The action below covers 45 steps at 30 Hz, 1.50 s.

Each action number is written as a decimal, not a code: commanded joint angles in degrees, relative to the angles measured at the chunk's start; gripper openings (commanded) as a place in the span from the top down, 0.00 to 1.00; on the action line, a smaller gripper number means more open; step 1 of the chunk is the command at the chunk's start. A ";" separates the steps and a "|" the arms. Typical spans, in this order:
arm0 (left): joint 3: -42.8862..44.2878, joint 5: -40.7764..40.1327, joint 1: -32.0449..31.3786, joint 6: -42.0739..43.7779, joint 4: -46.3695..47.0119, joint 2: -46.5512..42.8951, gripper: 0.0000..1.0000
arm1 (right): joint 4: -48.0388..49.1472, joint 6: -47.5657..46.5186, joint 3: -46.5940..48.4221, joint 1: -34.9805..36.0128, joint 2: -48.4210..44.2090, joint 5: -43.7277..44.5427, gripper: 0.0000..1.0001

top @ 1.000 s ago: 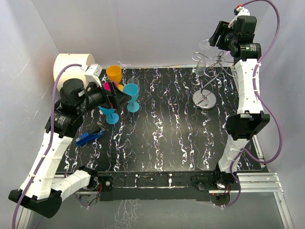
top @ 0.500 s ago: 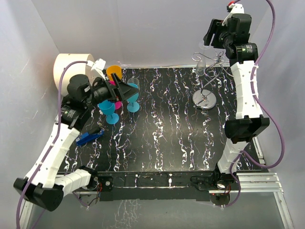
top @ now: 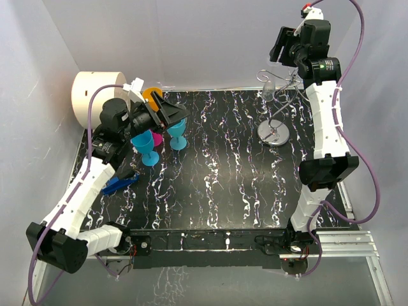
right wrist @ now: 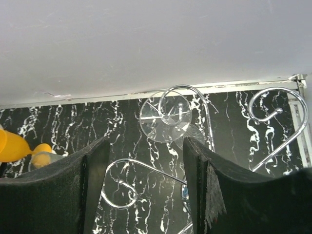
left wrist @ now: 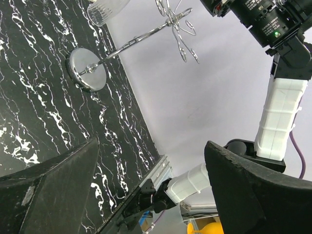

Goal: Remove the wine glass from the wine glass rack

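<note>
Since a second ago the left gripper [top: 170,114] has swung toward the back and now hangs over a blue goblet [top: 178,135] at 10 o'clock of the table. The right gripper [right wrist: 141,148] has risen higher above the wine glass rack [top: 274,132] at 1 o'clock. The clear wine glass [right wrist: 168,119] hangs upside down from a rack arm, apart from the fingers, and both claws are spread wide and hold nothing.

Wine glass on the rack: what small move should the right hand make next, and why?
Probably ease the open right hand forward: the wine glass hangs on the rack beyond its fingertips, in line with the gap but not yet between them.
</note>
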 commanded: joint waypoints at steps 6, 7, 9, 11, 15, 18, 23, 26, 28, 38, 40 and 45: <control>-2.23 -1.43 -0.30 2.78 -4.13 -6.74 0.12 | 1.84 0.92 -1.18 -0.48 -0.61 -4.67 0.45; -2.42 -1.54 -0.24 2.96 -4.23 -6.91 0.11 | 2.57 1.62 -2.82 -0.49 -1.33 -6.53 0.44; -2.87 -1.45 -0.26 2.98 -4.05 -7.01 0.11 | 3.21 2.60 -4.83 -0.39 -2.60 -7.79 0.42; -3.08 -0.88 -0.23 2.74 -3.68 -6.71 0.11 | 3.04 2.31 -5.83 -0.34 -3.52 -8.05 0.39; -3.38 0.26 -0.29 2.76 -3.31 -6.40 0.11 | 1.20 1.12 -6.64 -0.32 -4.86 -9.68 0.33; -3.74 0.36 -0.24 2.55 -2.96 -6.41 0.11 | 0.18 0.32 -8.50 -0.32 -6.27 -9.09 0.31; -3.88 0.77 -0.31 2.48 -2.89 -6.13 0.11 | -0.18 -0.76 -11.47 -0.32 -8.82 -8.94 0.30; -4.04 0.87 -0.28 2.49 -2.93 -6.14 0.11 | -0.58 -1.02 -12.31 -0.25 -10.77 -8.89 0.30; -4.22 0.92 -0.29 2.49 -2.93 -6.14 0.11 | -0.99 -0.98 -12.62 -0.21 -11.65 -9.70 0.30; -5.20 1.32 -0.28 2.41 -2.75 -6.40 0.11 | -3.56 -1.56 -18.33 2.87 -15.13 -14.33 0.29; -5.24 1.43 -0.23 2.32 -2.81 -6.39 0.11 | -4.30 -1.96 -18.87 3.90 -15.23 -13.79 0.29; -5.54 1.42 -0.23 2.32 -2.99 -6.81 0.11 | -6.14 -3.00 -18.85 6.15 -14.61 -10.94 0.28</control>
